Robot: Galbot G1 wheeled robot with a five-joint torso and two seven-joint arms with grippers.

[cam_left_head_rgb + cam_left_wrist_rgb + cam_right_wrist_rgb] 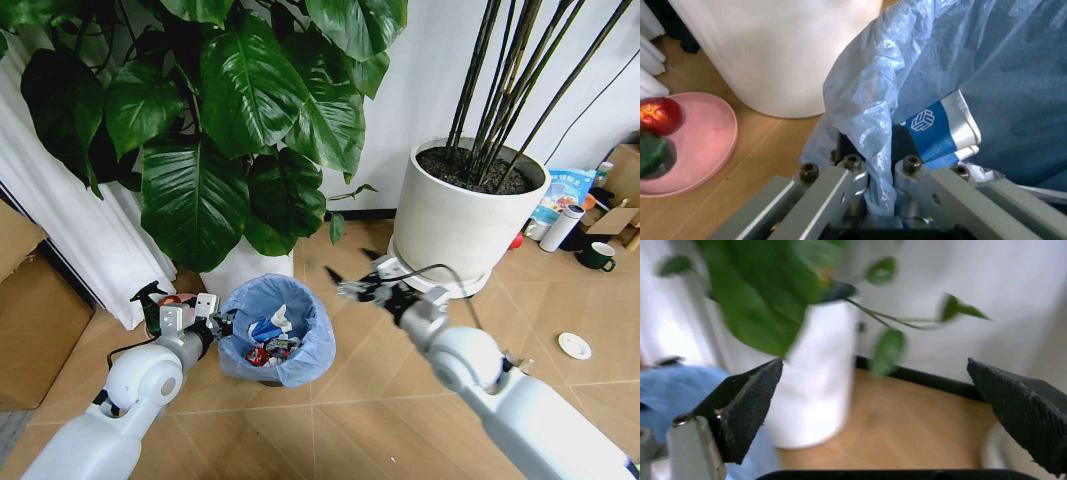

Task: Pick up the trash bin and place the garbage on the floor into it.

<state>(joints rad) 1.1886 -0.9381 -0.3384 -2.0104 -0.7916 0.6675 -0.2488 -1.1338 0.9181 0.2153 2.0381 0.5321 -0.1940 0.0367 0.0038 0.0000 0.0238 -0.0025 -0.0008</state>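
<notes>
While the big leafy plant (230,110) fills the head view from nine to twelve o'clock and the wide white pot (468,210) of bare stems stands at about two o'clock, the floor (370,400) of tan chevron planks spreads across the lower half. The trash bin (277,330), lined with a crinkly light-blue bag, sits just below centre at roughly seven o'clock, in front of the leafy plant's tall white pot (245,268), and already holds garbage (270,335): blue-and-white wrappers and something red. The left gripper (215,325) is at the bin's nine o'clock edge, its jaws pinched tight on the bagged rim, as the left wrist view confirms with plastic bunched between the fingers (847,185). The right gripper (352,272) hovers at the bin's two o'clock, apart from it, jaws spread wide and holding nothing. A small white disc (574,345) lies on the planks at four o'clock, and a dark green mug (598,256) stands at three o'clock.
</notes>
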